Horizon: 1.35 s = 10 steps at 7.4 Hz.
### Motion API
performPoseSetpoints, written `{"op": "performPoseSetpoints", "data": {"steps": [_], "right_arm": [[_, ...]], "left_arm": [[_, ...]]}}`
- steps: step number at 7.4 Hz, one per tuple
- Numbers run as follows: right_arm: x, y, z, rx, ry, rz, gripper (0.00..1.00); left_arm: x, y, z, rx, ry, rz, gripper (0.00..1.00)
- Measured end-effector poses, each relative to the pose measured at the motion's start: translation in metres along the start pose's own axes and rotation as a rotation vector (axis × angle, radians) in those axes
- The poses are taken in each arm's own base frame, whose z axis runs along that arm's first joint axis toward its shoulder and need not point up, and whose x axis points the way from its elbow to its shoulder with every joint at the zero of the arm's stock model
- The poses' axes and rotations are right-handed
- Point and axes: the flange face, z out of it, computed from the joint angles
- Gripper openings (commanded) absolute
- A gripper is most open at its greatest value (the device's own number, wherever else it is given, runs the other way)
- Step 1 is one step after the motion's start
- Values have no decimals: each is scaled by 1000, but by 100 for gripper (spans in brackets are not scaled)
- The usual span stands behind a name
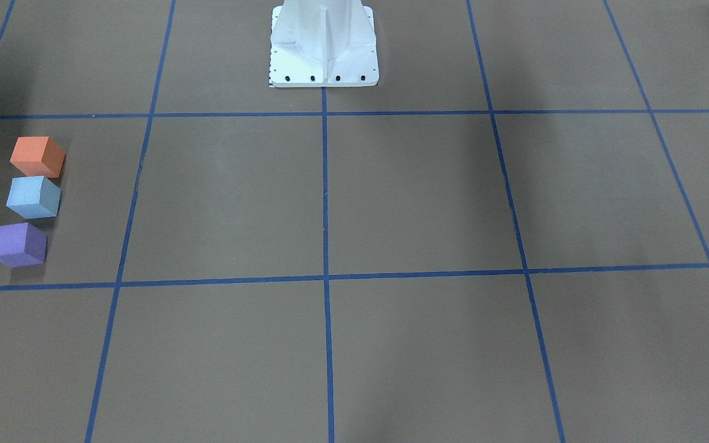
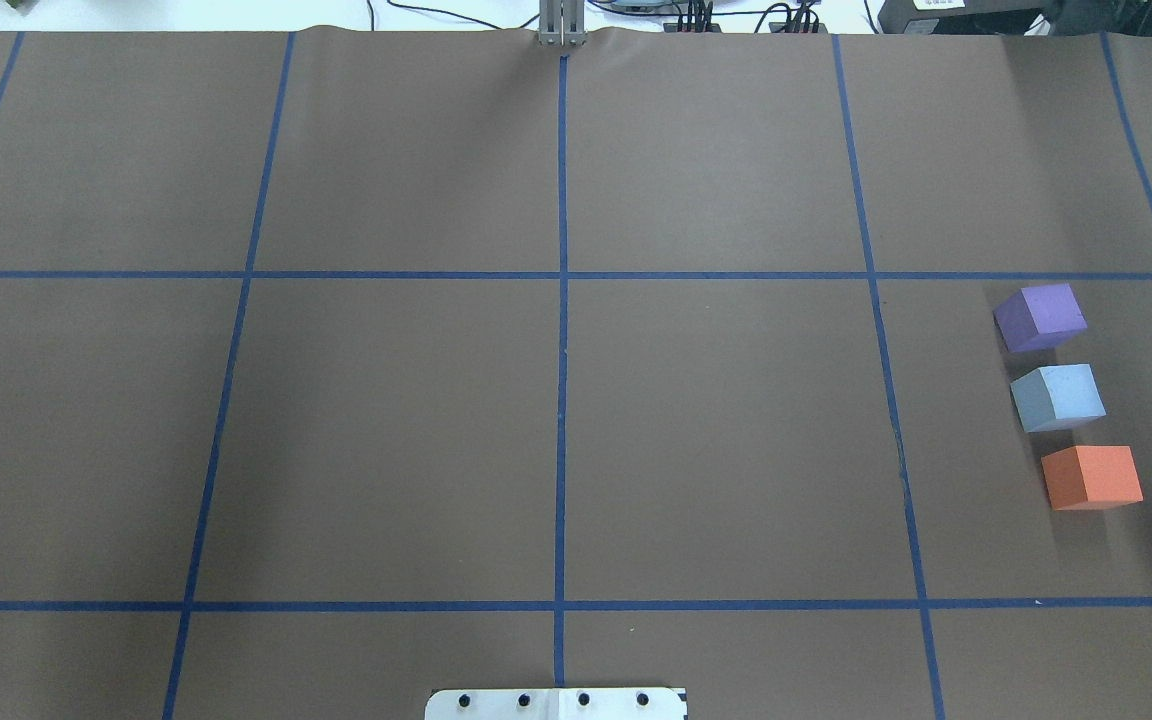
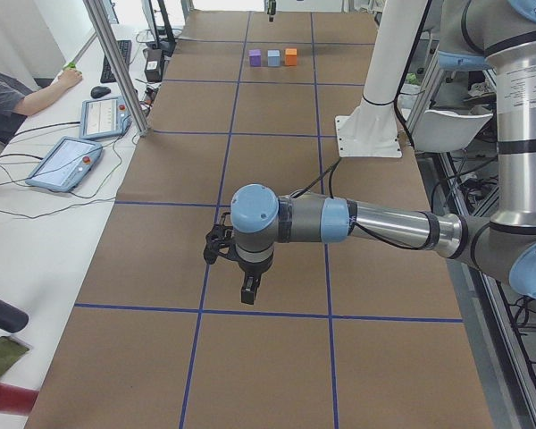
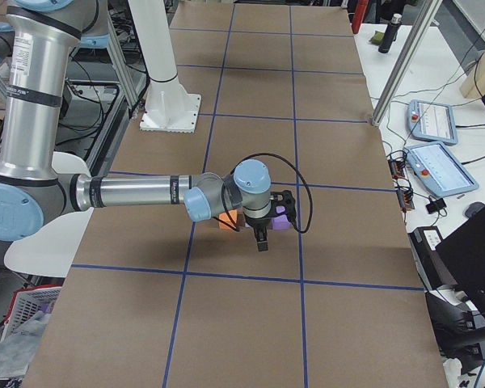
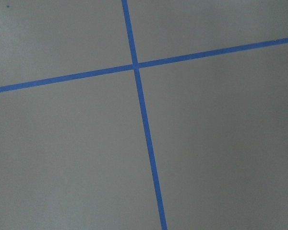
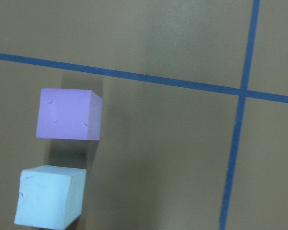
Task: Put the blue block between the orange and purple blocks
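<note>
A: We see the blue block [image 2: 1058, 397] sitting between the purple block [image 2: 1039, 317] and the orange block [image 2: 1091, 477], in a slightly slanted row near the right end of the worktop [image 2: 716, 430].

B: The three stand apart, with a narrow strip of brown between neighbouring edges. All of them sit inside one square of the tape lines [image 2: 562, 300], and the purple one is nearest to a cross line.

A: The right hand [image 4: 261, 238] hangs over that row and hides the blue block from the side; we cannot tell whether it is released or clenched.

B: The same goes for the left hand [image 3: 247, 290], which points down over a tape line, well apart from the blocks. A wide stretch of bare worktop lies between them.
</note>
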Motion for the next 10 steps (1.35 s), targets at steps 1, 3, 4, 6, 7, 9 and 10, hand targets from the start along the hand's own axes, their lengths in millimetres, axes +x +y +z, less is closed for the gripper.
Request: {"op": "performPoseSetpoints", "data": {"steps": [1, 3, 4, 6, 7, 9, 10], "right_arm": [[16, 7, -18, -24, 14, -5, 100], [35, 20, -28, -48, 27, -1, 100], [37, 23, -28, -51, 26, 6, 100], [38, 24, -29, -52, 25, 10, 100], [38, 24, -29, -51, 25, 10, 100], [38, 24, -29, -50, 23, 10, 100], [38, 24, -29, -50, 22, 10, 100]], "left_arm": [[-1, 0, 0, -1, 0, -1, 100], [-7, 3, 7, -15, 0, -11, 100], [-8, 3, 8, -17, 1, -11, 100], [-6, 0, 6, -13, 3, -7, 100], [-5, 0, 6, -12, 3, -1, 100], [-2, 0, 3, -3, 1, 13, 100], [-3, 1, 3, -1, 0, 14, 100]]}}
